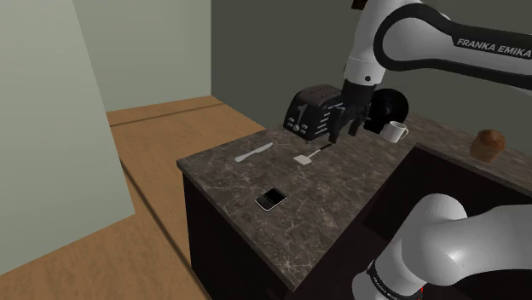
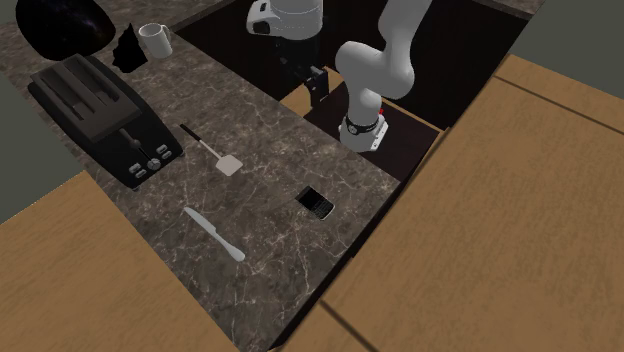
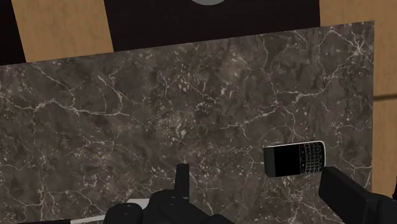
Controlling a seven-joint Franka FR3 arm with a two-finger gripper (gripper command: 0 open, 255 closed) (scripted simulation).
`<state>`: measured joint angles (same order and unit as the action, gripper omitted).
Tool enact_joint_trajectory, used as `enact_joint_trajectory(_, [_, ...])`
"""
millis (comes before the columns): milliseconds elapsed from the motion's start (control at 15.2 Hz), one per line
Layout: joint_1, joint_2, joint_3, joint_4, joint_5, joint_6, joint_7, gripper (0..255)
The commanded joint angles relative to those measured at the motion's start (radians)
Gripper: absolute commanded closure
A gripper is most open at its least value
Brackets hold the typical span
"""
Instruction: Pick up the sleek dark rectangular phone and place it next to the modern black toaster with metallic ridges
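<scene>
1. The black gripper (image 1: 345, 130) hangs empty with its fingers spread, just right of the black toaster (image 1: 312, 111) at the far side.
2. The dark phone (image 1: 270, 199) lies flat on the marble countertop (image 1: 341, 200), nearer, well apart from the toaster.

Shoulder view: gripper (image 1: 345, 132) covers the toaster (image 1: 309, 109) end toward the view's right; arm (image 1: 401, 34) masks part of a dark round object (image 1: 394, 104) behind the mug (image 1: 394, 132). Second exterior view: same object cut by top edge. Wrist view: grey disc (image 3: 208, 2) clipped by frame edge; phone (image 3: 294, 158) key markings too small to read.
</scene>
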<state>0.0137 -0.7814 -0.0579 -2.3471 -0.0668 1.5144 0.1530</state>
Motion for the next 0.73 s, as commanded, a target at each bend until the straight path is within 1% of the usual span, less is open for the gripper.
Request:
enact_joint_trajectory(0, [0.000,0.000,0.000,0.000,0.000,0.000,0.000,0])
enact_joint_trajectory(330, [-0.058,-0.017,0.108,-0.151,0.104,0.149,0.316,0])
enact_joint_trajectory(660, [-0.107,0.027,0.229,-0.256,0.210,0.328,0.625,0])
